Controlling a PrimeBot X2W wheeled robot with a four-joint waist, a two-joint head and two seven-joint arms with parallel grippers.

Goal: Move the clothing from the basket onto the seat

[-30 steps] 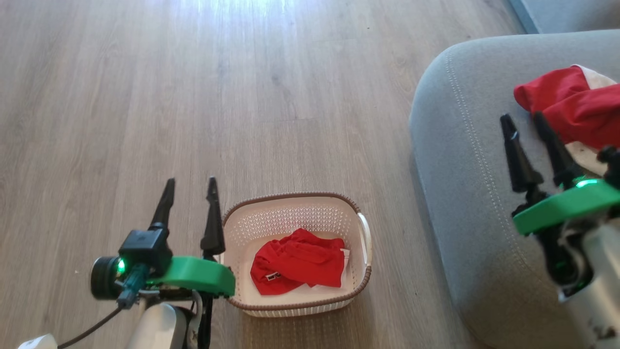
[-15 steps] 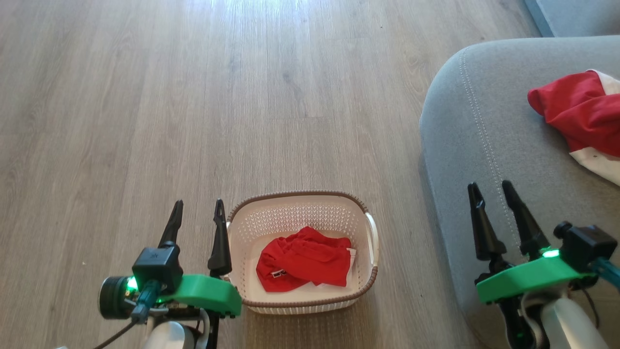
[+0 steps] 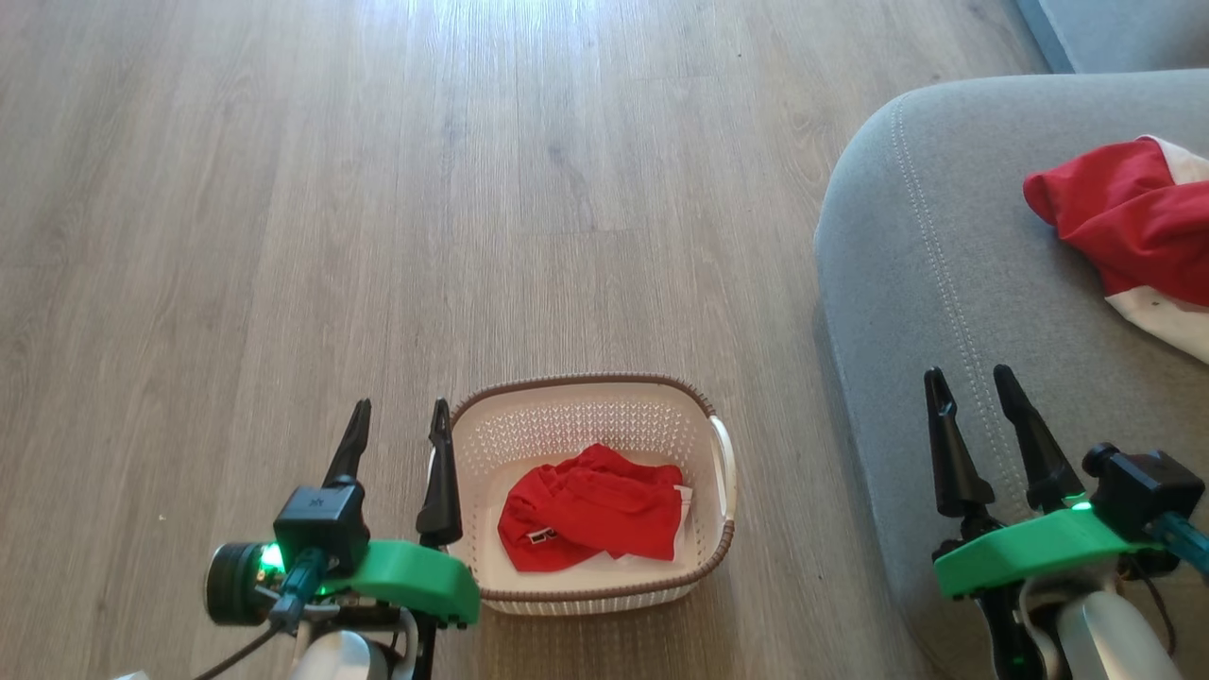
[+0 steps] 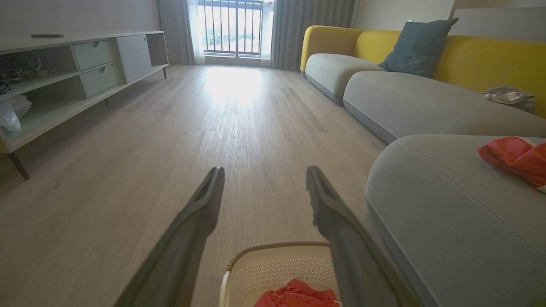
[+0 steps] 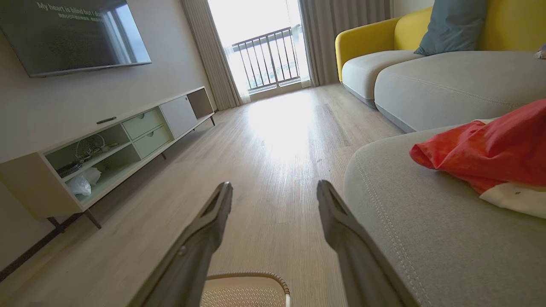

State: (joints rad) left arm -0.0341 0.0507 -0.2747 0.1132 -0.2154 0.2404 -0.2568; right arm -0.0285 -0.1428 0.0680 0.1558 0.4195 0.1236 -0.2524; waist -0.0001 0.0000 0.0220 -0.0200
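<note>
A cream basket (image 3: 718, 472) with a brown rim stands on the wood floor and holds a crumpled red garment (image 3: 590, 510). Its far rim (image 4: 277, 246) and the red cloth (image 4: 298, 296) show low in the left wrist view. Another red and white garment (image 3: 1129, 222) lies on the grey seat (image 3: 926, 283) at the right, also seen as red cloth (image 5: 486, 149) on the cushion (image 5: 426, 238). My left gripper (image 3: 399, 409) stands open and empty just left of the basket. Over the seat's front edge my right gripper (image 3: 968, 376) hangs open and empty, well short of the garment.
A long low TV cabinet (image 4: 76, 72) runs along the left wall, with a wall screen (image 5: 72, 36) above it. A yellow-backed sofa (image 4: 426, 64) with a blue cushion (image 4: 416, 47) extends beyond the seat. Bare wood floor (image 3: 425, 189) stretches ahead toward the balcony window.
My right gripper has drawn back, away from the red garment on the seat, toward the seat's front edge. The camera has shifted a little; basket and clothing lie as before.
</note>
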